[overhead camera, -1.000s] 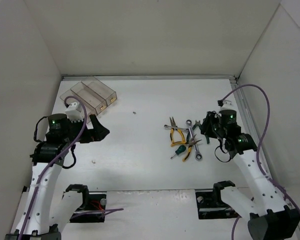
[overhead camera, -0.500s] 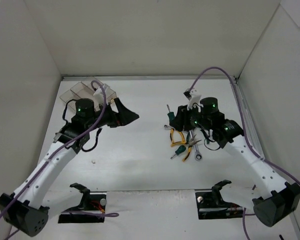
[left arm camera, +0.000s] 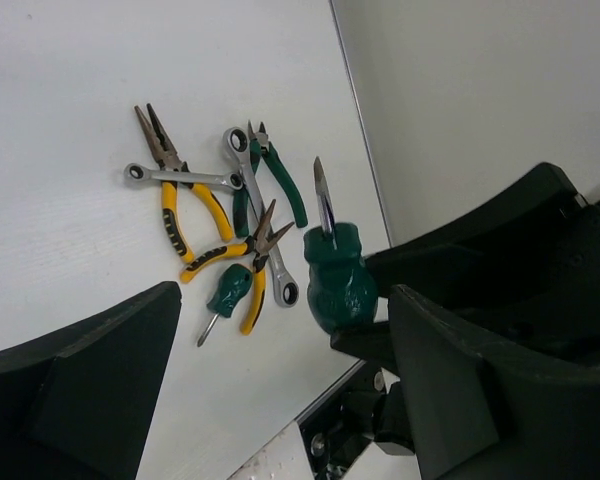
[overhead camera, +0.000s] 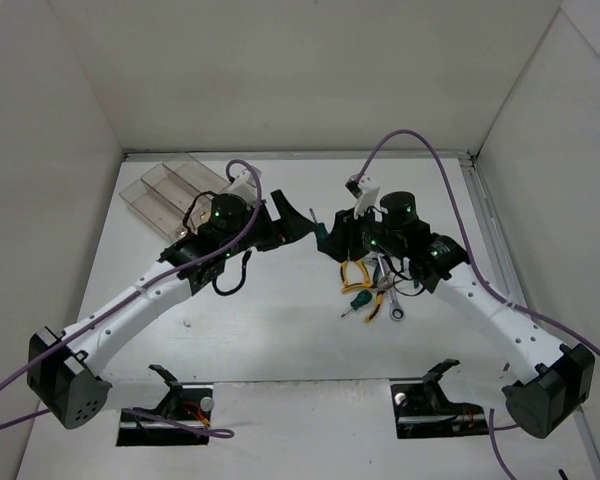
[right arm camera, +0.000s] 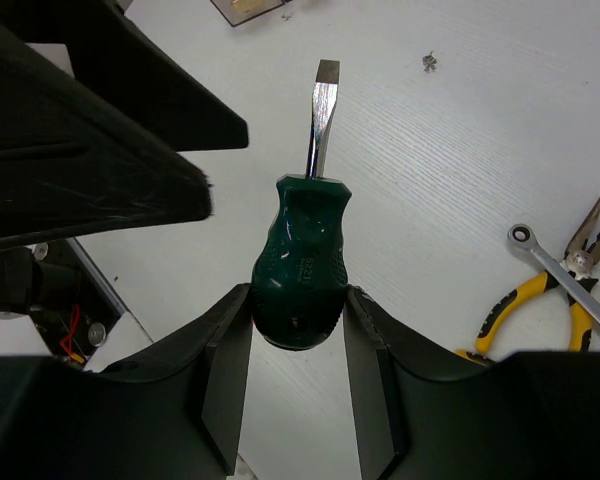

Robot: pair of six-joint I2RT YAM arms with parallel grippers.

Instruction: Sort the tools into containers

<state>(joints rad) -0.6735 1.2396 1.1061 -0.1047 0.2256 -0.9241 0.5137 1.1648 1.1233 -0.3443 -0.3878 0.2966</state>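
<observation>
Green moulded handle, stiff steel blade: the stubby screwdriver (right arm camera: 300, 262) is pinched by its handle in your right claw (right arm camera: 298, 312), above the surface (right arm camera: 480, 140). Your left claw (overhead camera: 296, 221) gapes wide beside it. It looks light and probably grippy, so take the handle's neck.

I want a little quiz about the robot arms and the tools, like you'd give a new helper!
1. True or false: the left jaws are shut on a wrench.
2. What do the right jaws hold? A) yellow pliers B) green-handled screwdriver C) a bin
3. How many screwdrivers lie on the table?
Key: 1 false, they are open; 2 B; 3 one, a small screwdriver.
</observation>
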